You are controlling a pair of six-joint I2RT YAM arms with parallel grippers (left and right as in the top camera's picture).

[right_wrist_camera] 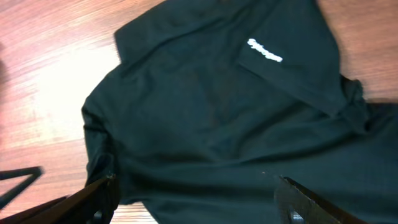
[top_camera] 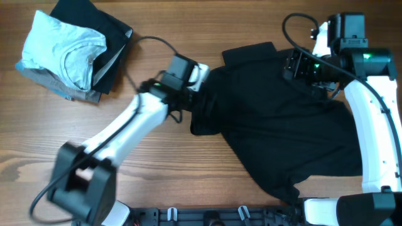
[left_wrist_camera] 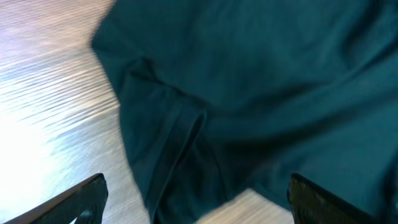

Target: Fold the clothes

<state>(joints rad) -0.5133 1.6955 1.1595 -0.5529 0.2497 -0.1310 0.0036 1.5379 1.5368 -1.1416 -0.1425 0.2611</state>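
The clothes, a black T-shirt (top_camera: 282, 132), lie rumpled across the middle and right of the wooden table, with one sleeve flat at the back (top_camera: 251, 53). My left gripper (top_camera: 191, 94) hovers at the shirt's left edge. In the left wrist view the left gripper (left_wrist_camera: 202, 205) stands open over a creased fold of the shirt (left_wrist_camera: 249, 81). My right gripper (top_camera: 308, 69) hangs over the upper right part of the shirt. In the right wrist view the right gripper (right_wrist_camera: 199, 202) is open above the cloth (right_wrist_camera: 205, 124), with nothing pinched. A small white label (right_wrist_camera: 264, 51) shows near the far sleeve.
A stack of folded garments sits at the back left: a light blue shirt (top_camera: 63, 47) on top, a black piece (top_camera: 100, 25) and a grey one (top_camera: 59, 88) beneath. Bare wood (top_camera: 188, 169) lies in front of the left arm.
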